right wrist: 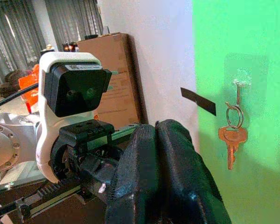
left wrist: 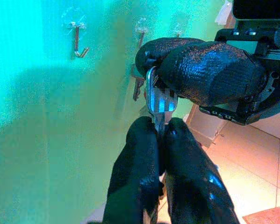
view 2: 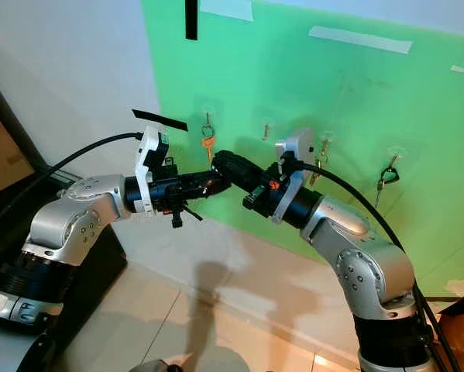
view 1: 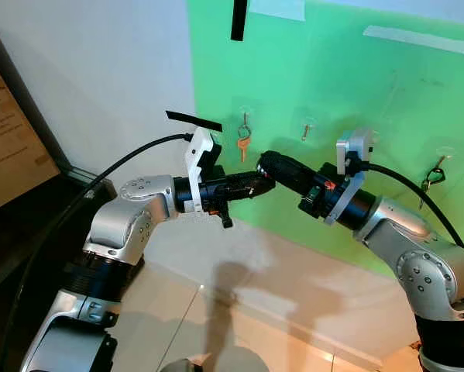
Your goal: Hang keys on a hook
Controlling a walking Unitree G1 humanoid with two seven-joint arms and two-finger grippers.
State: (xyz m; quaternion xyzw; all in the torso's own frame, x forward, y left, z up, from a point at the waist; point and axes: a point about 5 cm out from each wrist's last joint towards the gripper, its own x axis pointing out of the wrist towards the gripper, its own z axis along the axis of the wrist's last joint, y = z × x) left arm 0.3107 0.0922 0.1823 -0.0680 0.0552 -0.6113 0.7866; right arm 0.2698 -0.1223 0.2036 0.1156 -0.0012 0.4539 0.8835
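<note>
A silver key [left wrist: 159, 100] is pinched between both grippers in front of the green wall panel [view 1: 386, 85]. My left gripper [view 1: 255, 184] is shut on its blade, and my right gripper [view 1: 267, 166] is shut on its head end, fingertips meeting tip to tip. Clear stick-on hooks run in a row on the panel. One hook holds an orange key [view 1: 244, 141], just above and behind the grippers. The hook beside it [view 1: 305, 130] is bare. Another key set [view 2: 321, 155] hangs behind the right wrist. A dark key [view 1: 434, 173] hangs at the far right.
A black tape strip [view 1: 193, 120] sticks out from the white wall by the left wrist camera. A cardboard box [view 1: 7, 139] leans on a dark cabinet [view 1: 30, 225] at the left. Pale floor tiles [view 1: 239, 318] lie below the arms.
</note>
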